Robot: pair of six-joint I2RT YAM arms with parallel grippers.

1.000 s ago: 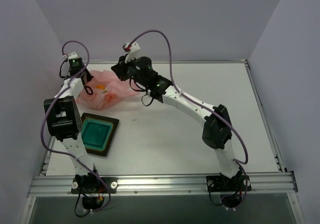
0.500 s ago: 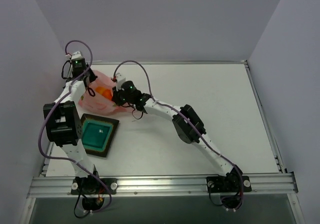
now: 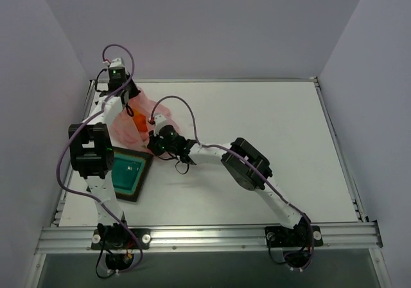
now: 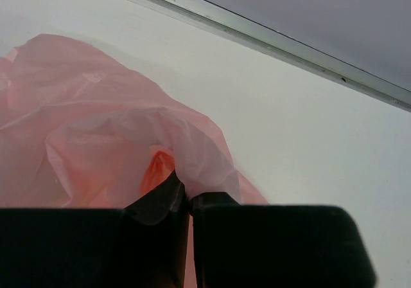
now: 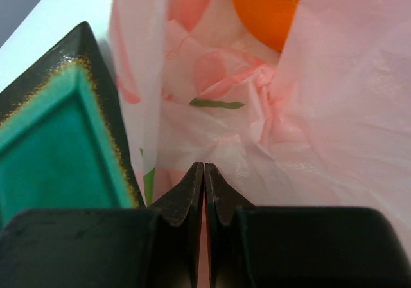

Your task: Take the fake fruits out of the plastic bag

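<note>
The pink plastic bag (image 3: pixel 122 128) lies at the table's far left, its film pulled up by my left gripper. My left gripper (image 3: pixel 130 106) is at its far top edge; in the left wrist view the left gripper (image 4: pixel 187 195) is shut on a fold of the bag (image 4: pixel 96 134). My right gripper (image 3: pixel 155 139) is at the bag's near right edge; in the right wrist view the right gripper (image 5: pixel 204 167) is shut with the bag's film (image 5: pixel 334 108) beyond the tips. A round orange fruit (image 5: pixel 263 11) shows through the bag and also from above (image 3: pixel 139 118). The other fruits are hidden.
A dark square tray with a teal inside (image 3: pixel 147 163) sits just near of the bag, its corner (image 5: pixel 96 63) right beside my right fingers. The table's metal edge rail (image 4: pixel 270 40) runs behind the bag, close to the left wall.
My right gripper has moved down from above the bag to its near edge by the tray. My left gripper has shifted right and farther back, lifting the bag's film.
</note>
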